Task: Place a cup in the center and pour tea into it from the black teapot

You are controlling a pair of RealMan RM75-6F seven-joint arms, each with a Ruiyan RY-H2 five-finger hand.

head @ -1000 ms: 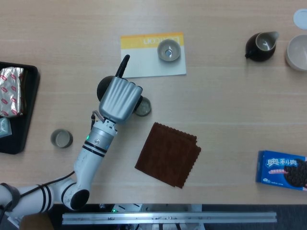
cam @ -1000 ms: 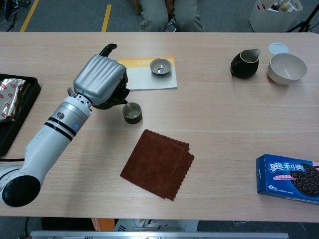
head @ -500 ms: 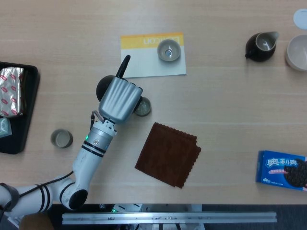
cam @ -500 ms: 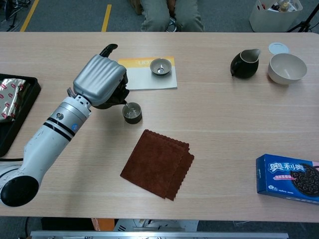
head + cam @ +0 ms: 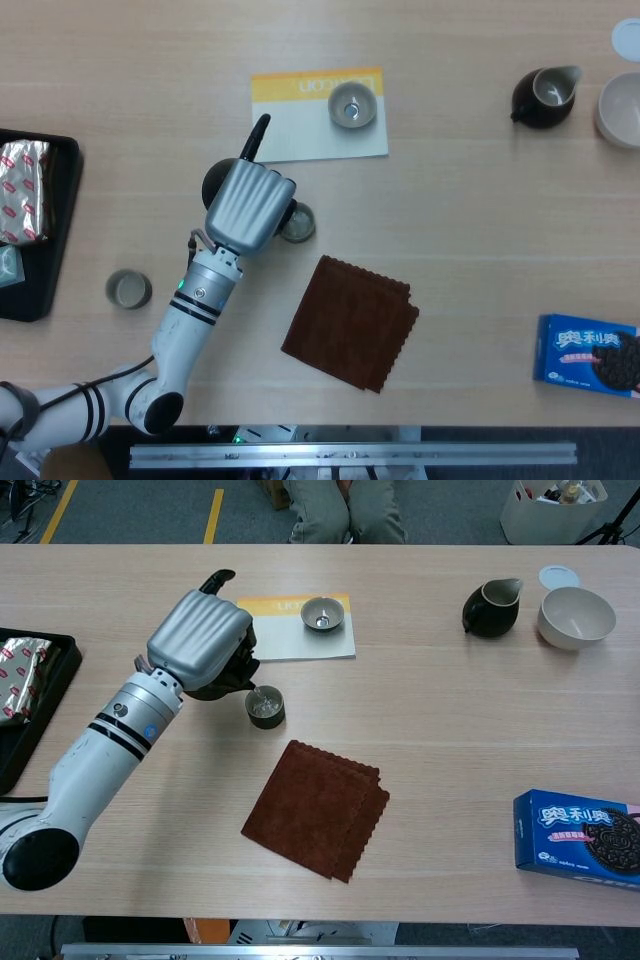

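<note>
Teapot [image 5: 218, 180], black, is held left of centre in the left hand [image 5: 249, 207], which grips it from the side; its straight side handle [image 5: 256, 137] projects past the hand toward the paper card [image 5: 318, 130]. The fingers are curled around the pot's handle, though the hand's silver back hides the exact contacts in both views. Spout and cup [image 5: 265, 707] meet just right of the hand: the pot is tipped over this small cup, which stands on bare wood near the table [image 5: 470, 230] centre, close beside the brown cloth [image 5: 350, 322]. By appearance the pot is rigid ceramic or iron, probably heavy for its size, glazed and slippery, and liable to chip; the handle or a full wrap of the body offers the securest hold. The cup is light and easily knocked over by the spout. Further right lie a second cup [image 5: 353, 105] on the card and a dark pitcher [image 5: 545, 95]. The right hand appears in neither view.
</note>
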